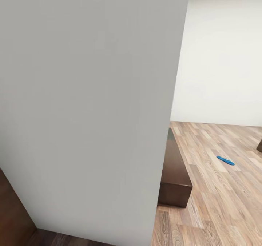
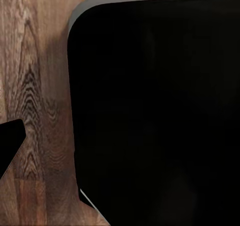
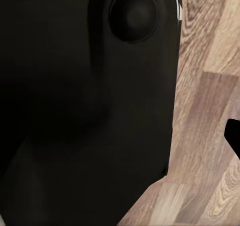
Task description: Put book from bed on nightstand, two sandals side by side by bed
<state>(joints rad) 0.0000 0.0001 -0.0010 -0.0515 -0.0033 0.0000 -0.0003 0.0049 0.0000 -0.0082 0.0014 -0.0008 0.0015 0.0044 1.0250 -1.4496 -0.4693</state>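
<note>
Head view, where a grey wall blocks the near left: pale grey wall corner (image 1: 87,111) close up, covering most of the left and centre.
Beyond the corner: low dark-brown wooden block (image 1: 174,173) on the wood-plank floor (image 1: 218,202), running back along the wall; cannot tell which piece of furniture.
Sandal: one bright-blue sandal (image 1: 225,160) flat on the floor, well apart from the dark block, to its right.
Far side: white wall (image 1: 225,56) behind the floor; sliver of another dark item (image 1: 259,146) at the right edge.
Left wrist view: large black rounded robot body (image 2: 155,110) over darker wood planks; black tip (image 2: 10,141) at one edge, left hand's opening impossible to tell, nothing seen held.
Right wrist view: black robot body with a round knob (image 3: 132,15) beside light planks; black tip (image 3: 234,133) at the edge, right hand's opening likewise impossible to tell.
Writing: none legible anywhere.
</note>
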